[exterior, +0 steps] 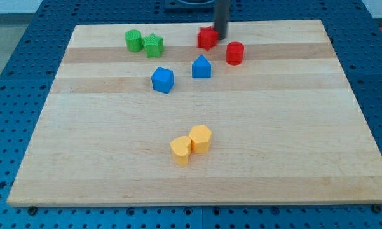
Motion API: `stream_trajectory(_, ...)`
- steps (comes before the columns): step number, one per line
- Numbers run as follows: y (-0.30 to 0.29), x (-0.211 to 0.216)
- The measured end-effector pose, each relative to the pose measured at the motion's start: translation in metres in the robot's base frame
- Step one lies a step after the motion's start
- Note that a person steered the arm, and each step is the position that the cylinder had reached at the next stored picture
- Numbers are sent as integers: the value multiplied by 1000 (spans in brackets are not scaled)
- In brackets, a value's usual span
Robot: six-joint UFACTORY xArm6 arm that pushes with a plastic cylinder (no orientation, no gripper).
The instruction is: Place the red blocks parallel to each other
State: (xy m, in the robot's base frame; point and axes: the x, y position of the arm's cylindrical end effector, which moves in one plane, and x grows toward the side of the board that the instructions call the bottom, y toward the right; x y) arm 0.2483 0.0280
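Note:
Two red blocks lie near the view's top centre of the wooden board point(197, 178). One red block point(207, 38), star-like in shape, sits at the top. A red cylinder point(234, 53) lies to its lower right, apart from it. My tip point(220, 35) comes down from the view's top and touches the right side of the red star-like block, up and to the left of the red cylinder.
Two green blocks point(134, 40) point(154, 45) sit side by side at the view's top left. A blue cube point(163, 79) and a blue house-shaped block point(201, 67) lie below the red ones. Two yellow blocks point(181, 150) point(201, 138) touch each other near the view's bottom centre.

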Motion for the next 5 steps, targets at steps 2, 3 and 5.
stream_trajectory(2, -14, -4)
stream_trajectory(3, 7, -13)
stream_trajectory(5, 154, -1)
